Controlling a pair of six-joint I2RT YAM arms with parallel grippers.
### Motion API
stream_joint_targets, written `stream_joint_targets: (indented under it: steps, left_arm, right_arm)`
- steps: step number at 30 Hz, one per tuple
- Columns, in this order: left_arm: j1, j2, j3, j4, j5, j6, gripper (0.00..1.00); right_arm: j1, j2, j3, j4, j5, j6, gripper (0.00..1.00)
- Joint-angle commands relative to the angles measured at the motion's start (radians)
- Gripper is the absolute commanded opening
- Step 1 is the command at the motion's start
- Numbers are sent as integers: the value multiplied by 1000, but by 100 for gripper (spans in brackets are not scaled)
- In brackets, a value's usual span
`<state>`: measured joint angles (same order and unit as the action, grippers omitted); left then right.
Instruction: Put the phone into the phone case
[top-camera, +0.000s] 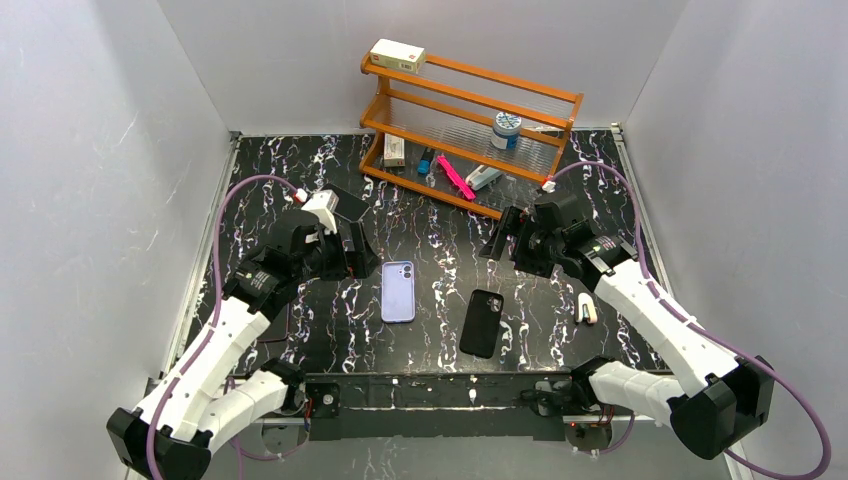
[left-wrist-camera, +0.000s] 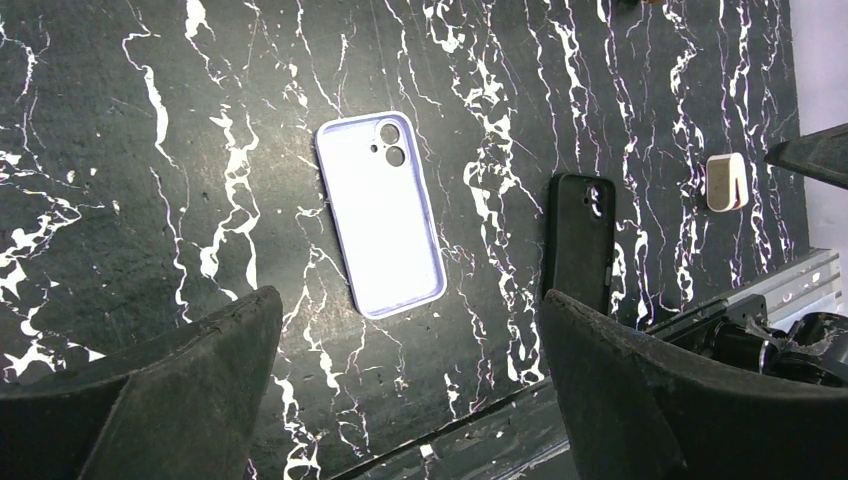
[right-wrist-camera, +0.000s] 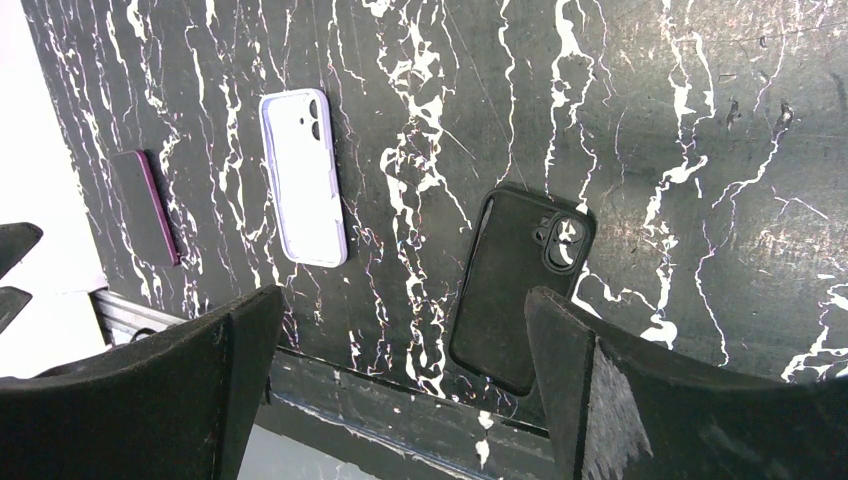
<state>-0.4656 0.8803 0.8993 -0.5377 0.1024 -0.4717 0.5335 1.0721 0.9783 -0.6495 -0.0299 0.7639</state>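
Observation:
The phone case (top-camera: 482, 322) is matte black with a camera cutout and lies flat at the front centre of the marble table; it also shows in the left wrist view (left-wrist-camera: 580, 240) and the right wrist view (right-wrist-camera: 520, 285). A thin dark slab with a maroon edge (right-wrist-camera: 145, 207), seemingly the phone, lies left of a lavender phone (top-camera: 398, 291) case; in the top view my left arm hides most of it. My left gripper (top-camera: 355, 235) is open and empty, above the table behind the lavender phone (left-wrist-camera: 380, 215) case. My right gripper (top-camera: 503, 235) is open and empty, behind the case.
An orange wooden rack (top-camera: 500, 75) stands at the back with a box (top-camera: 397, 55) on top, a jar (top-camera: 507, 128) and a pink item (top-camera: 455, 177) on its shelves. A small white object (top-camera: 587, 308) lies right of the case. White walls enclose the table.

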Motion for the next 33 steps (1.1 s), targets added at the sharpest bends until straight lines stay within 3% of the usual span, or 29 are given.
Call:
stream_joint_targets:
  steps: [1,16,23,27,33]
  left_arm:
    - [5,-13,50,-39,-36,7,98]
    - [4,76,30,-67,-84,-51,95]
    - [4,206,-8,-56,11,-79,84]
    - [2,290,-50,-2,77,-106,74]
    - [-2,362,-114,107,46,-139,65]
  right_arm:
    - [1,-21,32,0,14,14,99]
    - [2,-20,-1,-31,7,48,99]
    - [2,-32,-55,-67,24,117,98]
    - [2,0,-102,-84,-17,140,89]
    - [1,39,-163,-88,-37,161,71]
